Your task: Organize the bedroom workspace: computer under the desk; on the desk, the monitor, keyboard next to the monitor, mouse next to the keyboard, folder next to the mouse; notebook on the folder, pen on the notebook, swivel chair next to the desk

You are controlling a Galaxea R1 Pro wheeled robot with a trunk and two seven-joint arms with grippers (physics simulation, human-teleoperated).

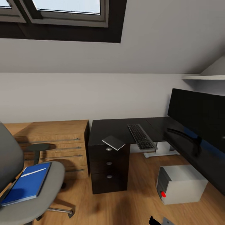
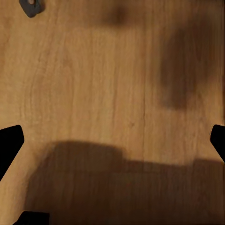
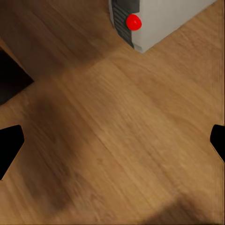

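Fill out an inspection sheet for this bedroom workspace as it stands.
Surface: desk, black top, holds keyboard and notebook.
Keyboard: on the desk, near its front edge.
Notebook: overhanging the desk's front edge above the drawers.
Monitor: at the desk's right side.
Computer: on the floor beside the desk, not under it.
Folder: lying on the swivel chair seat.
Mouse: nothing seen.
Pen: on the folder.
Clutter: nothing seen.
Grippers: left gripper and right gripper open, empty, over bare floor.
Cables: nothing seen.
Surroundings: wood cabinet, skylight.
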